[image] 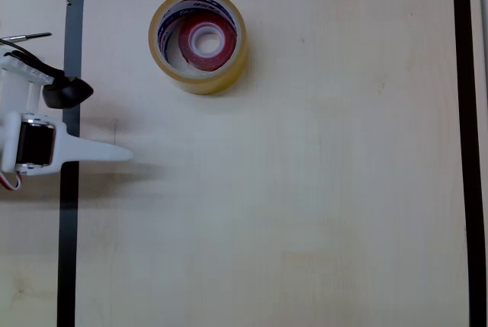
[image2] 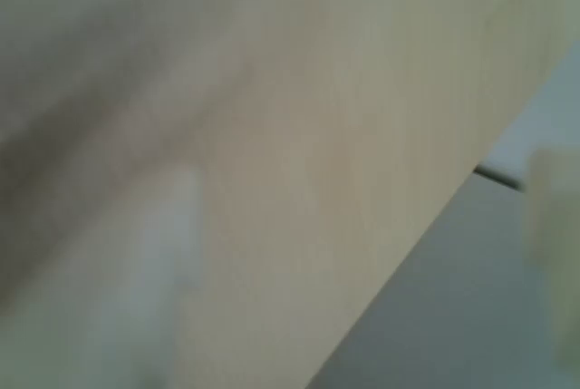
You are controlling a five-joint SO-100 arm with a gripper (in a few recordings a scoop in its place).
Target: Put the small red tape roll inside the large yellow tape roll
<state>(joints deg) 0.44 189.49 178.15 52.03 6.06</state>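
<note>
Overhead view: small red tape roll [image: 207,40] lying flat inside the hole of the large yellow tape roll [image: 197,40], resting toward the right side of that hole, white core facing up. Yellow roll sitting flat on the pale wooden desk [image: 290,182], near the far edge and closer to the far-left corner than the right, just inside the black tape border [image: 70,228] framing the work area. Printed lettering showing on the yellow roll's inner wall, left of the red roll.

Gripper [image: 114,152] hanging at the left edge of the desk, well apart from both rolls, crossing the black border. One white pointed finger [image: 99,150] reaching right over the wood; a dark part sitting just above it beside the white arm body. Holding nothing; whether spread or pressed together, cannot tell from this angle.

Wrist view: heavily blurred, showing pale wood [image2: 299,180] running diagonally and a grey band at lower right; nothing sharp enough for identifying.
</note>
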